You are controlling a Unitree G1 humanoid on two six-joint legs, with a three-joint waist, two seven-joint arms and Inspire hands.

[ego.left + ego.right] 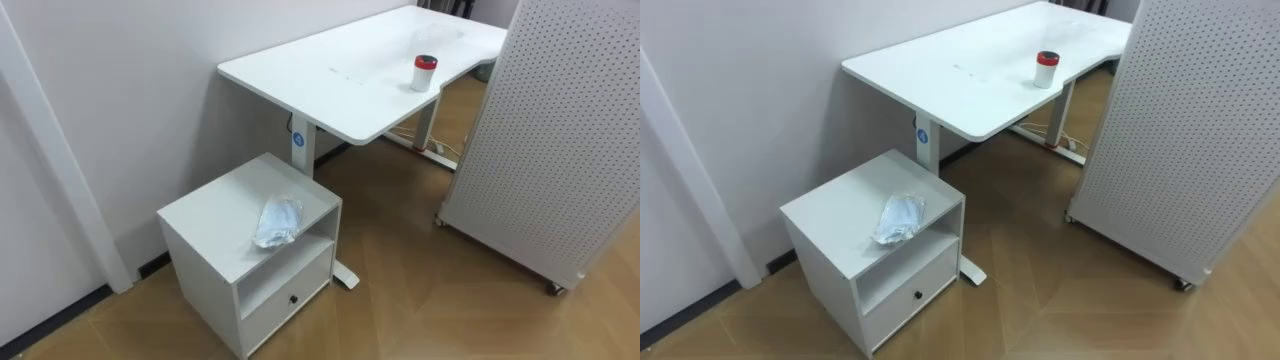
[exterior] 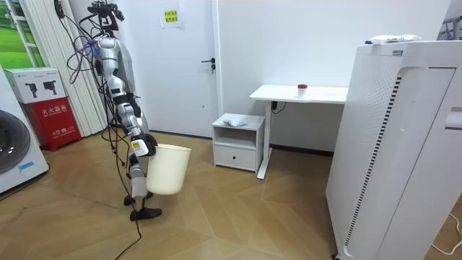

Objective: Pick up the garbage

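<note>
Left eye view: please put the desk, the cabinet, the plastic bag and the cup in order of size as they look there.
1. desk
2. cabinet
3. plastic bag
4. cup; it stands farther from the camera, so its true size against the bag is unsure.

Eye views look down, near, on cabinet (image 1: 215, 212), desk (image 1: 320, 75); room view, farther, shares both.
</note>
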